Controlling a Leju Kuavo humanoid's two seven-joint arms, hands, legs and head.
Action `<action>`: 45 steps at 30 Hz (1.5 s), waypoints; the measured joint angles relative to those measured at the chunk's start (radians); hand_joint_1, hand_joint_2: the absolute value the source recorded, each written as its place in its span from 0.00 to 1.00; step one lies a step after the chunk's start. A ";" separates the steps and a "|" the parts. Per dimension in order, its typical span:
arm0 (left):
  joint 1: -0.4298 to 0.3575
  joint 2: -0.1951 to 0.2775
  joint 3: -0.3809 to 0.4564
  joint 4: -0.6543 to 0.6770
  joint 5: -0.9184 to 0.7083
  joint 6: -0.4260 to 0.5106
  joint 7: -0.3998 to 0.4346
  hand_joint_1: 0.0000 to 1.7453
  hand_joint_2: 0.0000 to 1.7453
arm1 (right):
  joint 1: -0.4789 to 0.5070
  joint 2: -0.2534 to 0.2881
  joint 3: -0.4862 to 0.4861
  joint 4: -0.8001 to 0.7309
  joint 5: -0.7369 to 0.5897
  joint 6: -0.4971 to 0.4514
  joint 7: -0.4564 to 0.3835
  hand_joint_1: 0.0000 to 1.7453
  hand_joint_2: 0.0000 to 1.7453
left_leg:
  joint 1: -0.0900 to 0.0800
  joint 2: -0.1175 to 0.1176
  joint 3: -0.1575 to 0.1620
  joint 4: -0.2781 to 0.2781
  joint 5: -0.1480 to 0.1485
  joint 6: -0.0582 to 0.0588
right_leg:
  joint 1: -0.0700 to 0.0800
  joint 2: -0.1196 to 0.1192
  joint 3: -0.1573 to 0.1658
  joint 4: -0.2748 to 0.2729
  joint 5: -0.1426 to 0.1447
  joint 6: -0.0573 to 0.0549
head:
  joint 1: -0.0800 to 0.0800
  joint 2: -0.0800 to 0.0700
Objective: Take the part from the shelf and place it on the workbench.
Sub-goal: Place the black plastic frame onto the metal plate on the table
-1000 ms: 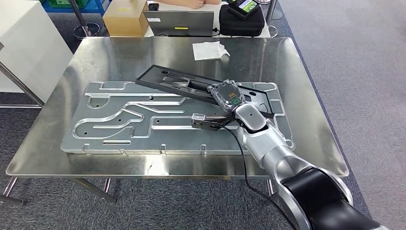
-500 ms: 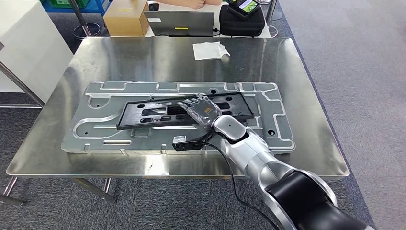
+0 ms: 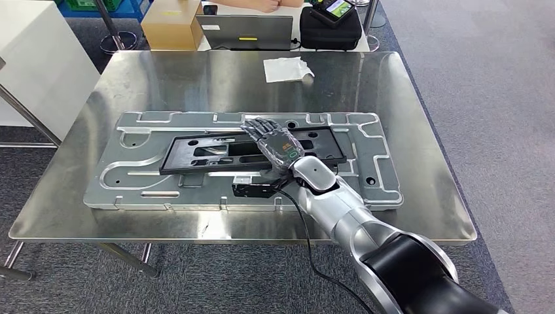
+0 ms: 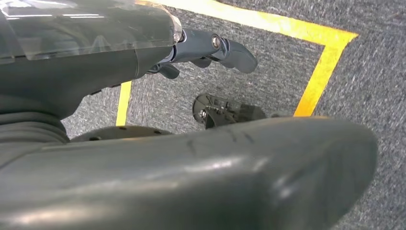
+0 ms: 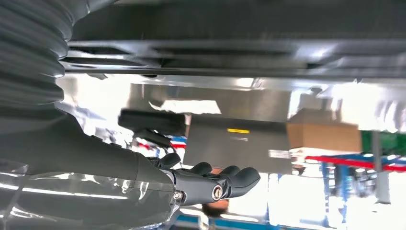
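Note:
The black flat part [image 3: 196,154], a long frame with cut-outs, lies on the grooved metal plate [image 3: 144,178] on the steel workbench [image 3: 196,78]. My right hand [image 3: 275,144] is stretched out flat over the part's right half, fingers straight, gripping nothing. The palm no longer touches the part. In the right wrist view the right hand [image 5: 210,184] shows straight fingers with nothing in them. My left hand [image 4: 210,48] hangs over grey carpet with yellow tape, holding nothing, its fingers loosely extended.
A crumpled white sheet [image 3: 286,68] lies at the bench's far side. Behind the bench stand a cardboard box [image 3: 171,25], a laptop [image 3: 245,31] and a black bag [image 3: 330,29]. A white cabinet [image 3: 33,59] is at the left. A person's hand [image 3: 262,5] rests at the far edge.
The part swung from a tilted pose at the far right down to lie flat across the plate. My right hand then released it and straightened its fingers.

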 joint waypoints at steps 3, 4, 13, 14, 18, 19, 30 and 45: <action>-0.001 -0.003 0.000 -0.001 0.007 0.000 0.001 0.00 0.00 | 0.004 0.009 -0.056 -0.027 -0.174 0.062 -0.063 0.00 0.00 | 0.000 0.000 0.000 0.000 0.000 0.000 | 0.000 0.000 0.000 0.000 0.000 0.000 | 0.000 0.000; -0.001 -0.004 0.000 -0.001 0.010 0.000 0.001 0.00 0.00 | 0.005 0.014 -0.088 -0.042 -0.242 0.095 -0.085 0.00 0.00 | 0.000 0.000 0.000 0.000 0.000 0.000 | 0.000 0.000 0.000 0.000 0.000 0.000 | 0.000 0.000; -0.001 -0.009 0.000 -0.003 0.019 0.000 0.000 0.00 0.00 | 0.056 0.031 -0.218 -0.292 -0.736 0.396 -0.135 0.00 1.00 | 0.000 0.000 0.000 0.000 0.000 0.000 | 0.000 0.000 0.000 0.000 0.001 0.000 | 0.000 0.000; 0.000 -0.011 0.000 -0.003 0.019 0.001 -0.001 0.00 0.00 | 0.070 0.026 -0.222 -0.350 -0.821 0.443 -0.116 0.00 1.00 | 0.000 0.000 0.000 0.001 0.000 0.000 | 0.000 0.000 0.000 0.000 0.001 0.000 | 0.000 0.000; 0.007 -0.015 -0.001 -0.003 0.019 0.007 -0.007 0.00 0.00 | 0.127 -0.031 -0.222 -0.599 -1.108 0.537 -0.024 0.00 1.00 | 0.000 -0.001 0.000 0.001 0.000 0.000 | 0.000 -0.001 0.001 -0.002 0.001 0.000 | 0.000 0.000; 0.009 -0.016 -0.002 -0.003 0.019 0.006 -0.008 0.00 0.00 | 0.144 -0.055 -0.222 -0.667 -1.168 0.548 -0.014 0.00 1.00 | 0.000 -0.001 0.000 0.001 0.000 0.000 | 0.000 -0.001 0.001 -0.003 0.001 0.000 | 0.000 0.000; 0.019 -0.015 -0.009 -0.003 0.020 -0.010 -0.012 0.00 0.00 | 0.238 -0.202 -0.218 -1.011 -1.284 0.569 -0.011 0.00 1.00 | -0.001 0.000 0.000 0.001 -0.001 0.001 | -0.001 0.000 0.001 -0.003 0.001 0.002 | 0.000 0.000; 0.016 -0.019 -0.005 -0.003 0.083 0.030 -0.026 0.00 0.00 | 0.374 -0.252 -0.209 -1.217 -1.312 0.409 -0.223 0.00 0.00 | -0.003 -0.001 -0.001 0.003 -0.001 0.005 | -0.003 -0.001 0.003 -0.006 0.004 0.005 | 0.000 0.000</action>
